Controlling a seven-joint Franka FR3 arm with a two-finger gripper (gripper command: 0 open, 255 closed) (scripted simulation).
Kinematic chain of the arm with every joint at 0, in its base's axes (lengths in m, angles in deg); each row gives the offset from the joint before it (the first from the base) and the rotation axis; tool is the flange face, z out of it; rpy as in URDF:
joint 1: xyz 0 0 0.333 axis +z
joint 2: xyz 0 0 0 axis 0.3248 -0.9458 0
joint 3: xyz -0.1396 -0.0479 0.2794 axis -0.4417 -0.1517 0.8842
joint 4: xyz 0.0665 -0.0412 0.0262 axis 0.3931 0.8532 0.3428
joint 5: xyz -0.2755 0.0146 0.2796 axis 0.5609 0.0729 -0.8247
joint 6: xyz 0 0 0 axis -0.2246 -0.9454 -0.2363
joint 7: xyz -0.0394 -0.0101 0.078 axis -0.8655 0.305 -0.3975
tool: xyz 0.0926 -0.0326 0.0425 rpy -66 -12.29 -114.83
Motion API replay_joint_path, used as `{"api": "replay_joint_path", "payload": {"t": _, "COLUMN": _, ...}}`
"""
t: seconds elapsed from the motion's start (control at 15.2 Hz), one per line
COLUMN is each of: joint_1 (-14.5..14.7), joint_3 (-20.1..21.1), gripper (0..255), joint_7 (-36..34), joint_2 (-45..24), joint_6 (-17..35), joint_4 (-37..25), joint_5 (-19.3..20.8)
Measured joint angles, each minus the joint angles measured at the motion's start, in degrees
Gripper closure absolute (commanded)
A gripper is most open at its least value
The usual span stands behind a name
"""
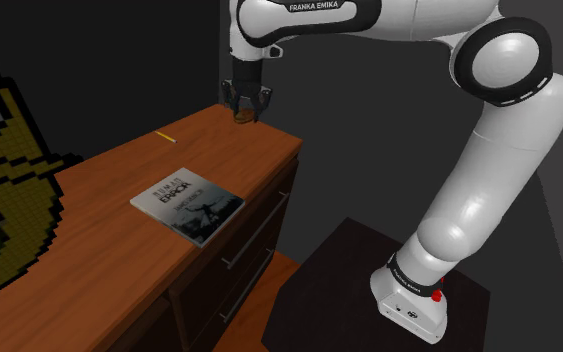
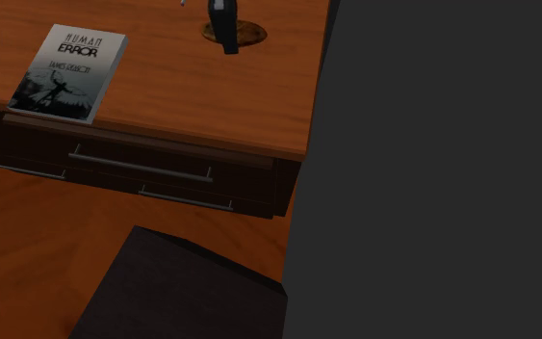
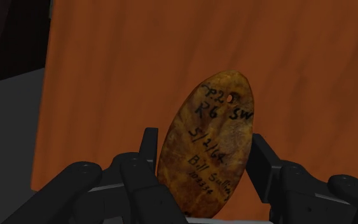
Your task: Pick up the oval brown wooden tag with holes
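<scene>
The oval brown tag [image 3: 206, 146] has dark handwriting and a small hole near one end. It sits between my gripper's [image 3: 203, 139] two black fingers, which clasp its long edges. In the shoulder view the gripper [image 1: 247, 108] points straight down at the far corner of the wooden dresser top [image 1: 99, 200], with the tag [image 1: 241, 118] at its tips just at the surface. The second exterior view has one black finger [image 2: 225, 24] standing in front of the tag [image 2: 252, 34] on the wood.
A grey book [image 1: 187, 205] titled Human Error lies mid-top. A thin yellow stick [image 1: 166, 135] lies further back. The dresser's edge and a dark wall are close beside the tag. Drawers with bar handles [image 2: 139, 166] face the dark stand [image 1: 369, 290].
</scene>
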Motion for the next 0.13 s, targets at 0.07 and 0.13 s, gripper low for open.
{"api": "replay_joint_path", "payload": {"t": 0.07, "joint_1": 0.1, "joint_3": 0.1, "gripper": 255, "joint_7": 0.0, "joint_2": 0.1, "joint_6": -0.8, "joint_4": -0.7, "joint_5": -0.1}}
{"api": "replay_joint_path", "payload": {"t": 0.13, "joint_1": 0.1, "joint_3": 0.1, "gripper": 255, "joint_7": 0.0, "joint_2": 0.1, "joint_6": -1.2, "joint_4": -1.1, "joint_5": -0.1}}
